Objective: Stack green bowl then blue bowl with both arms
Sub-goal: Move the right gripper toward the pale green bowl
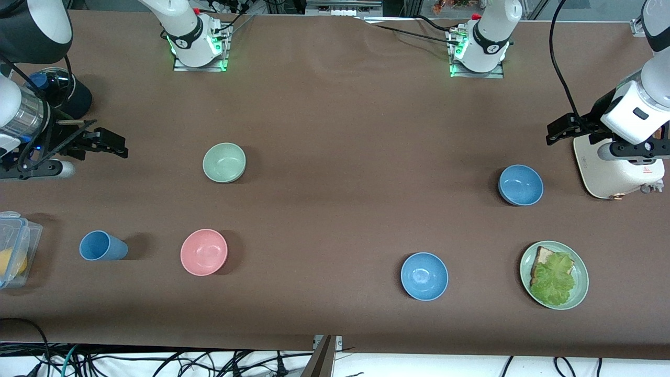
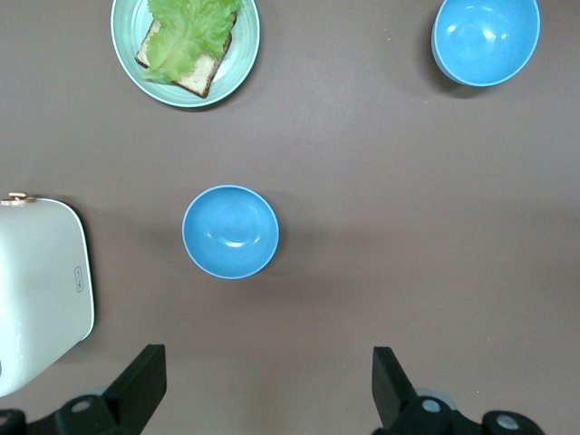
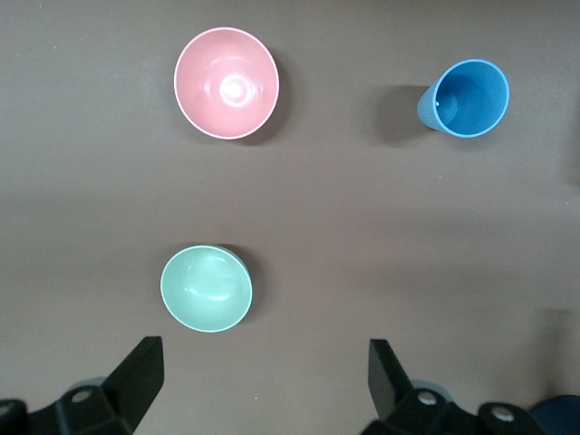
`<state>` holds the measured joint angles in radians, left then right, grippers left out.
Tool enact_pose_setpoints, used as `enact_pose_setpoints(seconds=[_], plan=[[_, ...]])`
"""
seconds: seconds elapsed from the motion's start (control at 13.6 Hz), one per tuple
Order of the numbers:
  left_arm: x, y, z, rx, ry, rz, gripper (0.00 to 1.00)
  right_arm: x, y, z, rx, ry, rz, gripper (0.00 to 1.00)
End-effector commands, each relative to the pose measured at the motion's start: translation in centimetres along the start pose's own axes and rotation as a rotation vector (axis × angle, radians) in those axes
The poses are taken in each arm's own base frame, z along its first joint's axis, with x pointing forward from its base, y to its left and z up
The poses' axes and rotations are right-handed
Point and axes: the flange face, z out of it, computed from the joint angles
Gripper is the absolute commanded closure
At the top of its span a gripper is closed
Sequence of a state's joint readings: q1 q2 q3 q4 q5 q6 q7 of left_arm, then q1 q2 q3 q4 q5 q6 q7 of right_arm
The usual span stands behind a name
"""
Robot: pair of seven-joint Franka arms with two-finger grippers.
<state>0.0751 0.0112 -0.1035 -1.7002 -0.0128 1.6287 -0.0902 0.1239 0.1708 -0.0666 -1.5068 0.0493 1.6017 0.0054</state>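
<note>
Standing over the brown counter (image 1: pixel 335 104), both arms wait with nothing in hand. The right claw (image 1: pixel 107 142) hangs at the right arm's end of the counter, its fingers (image 3: pixel 136 372) spread wide and holding nothing. The left claw (image 1: pixel 562 128) hangs at the left arm's end, just beside a white toaster (image 1: pixel 617 170), its fingers (image 2: pixel 140 381) likewise spread wide and holding nothing.

The green bowl (image 1: pixel 224 163) sits upright on the counter toward the right arm's end, apart from everything else, with no contents seen inside. A pink bowl (image 1: pixel 204 252) sits nearer to the front camera than the green bowl, and a blue cup (image 1: pixel 102 246) stands upright beside the pink bowl, closer to the counter's end. A clear lidded container (image 1: pixel 15 248) with something yellow inside lies at that end's edge.

Two blue bowls are present. One blue bowl (image 1: pixel 521 185) sits toward the left arm's end, near the toaster, and shows squarely in the left wrist view. A second blue bowl (image 1: pixel 424 276) sits nearer to the front camera and closer to the counter's middle. A green plate (image 1: pixel 581 267) carrying bread (image 1: pixel 542 257) topped with lettuce (image 1: pixel 554 280) rests beside that second bowl, toward the left arm's end. No bowl is stacked on another.
</note>
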Motion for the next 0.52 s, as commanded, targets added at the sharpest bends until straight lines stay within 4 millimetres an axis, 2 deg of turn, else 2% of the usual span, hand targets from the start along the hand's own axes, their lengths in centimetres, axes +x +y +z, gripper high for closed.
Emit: enact_pose_setpoints(seconds=[0.0, 0.07, 0.29, 0.37, 0.44], plan=[[-0.2, -0.1, -0.1, -0.02, -0.009, -0.001, 0.0, 0.7, -0.3, 2.6, -0.006, -0.042, -0.014, 0.0], [-0.2, -0.2, -0.1, -0.02, -0.009, -0.002, 0.0, 1.5, -0.4, 4.8, -0.006, -0.079, -0.015, 0.0], [-0.2, -0.3, -0.1, -0.021, -0.009, -0.004, 0.0, 1.7, -0.8, 6.1, 0.002, -0.093, -0.013, 0.0], [-0.2, -0.7, -0.1, -0.021, -0.009, -0.01, 0.0, 1.2, -0.8, 6.9, 0.01, -0.101, -0.012, 0.0], [-0.2, -0.8, -0.1, -0.021, -0.009, -0.011, 0.0, -0.1, -0.6, 7.6, 0.018, -0.095, -0.008, 0.0]])
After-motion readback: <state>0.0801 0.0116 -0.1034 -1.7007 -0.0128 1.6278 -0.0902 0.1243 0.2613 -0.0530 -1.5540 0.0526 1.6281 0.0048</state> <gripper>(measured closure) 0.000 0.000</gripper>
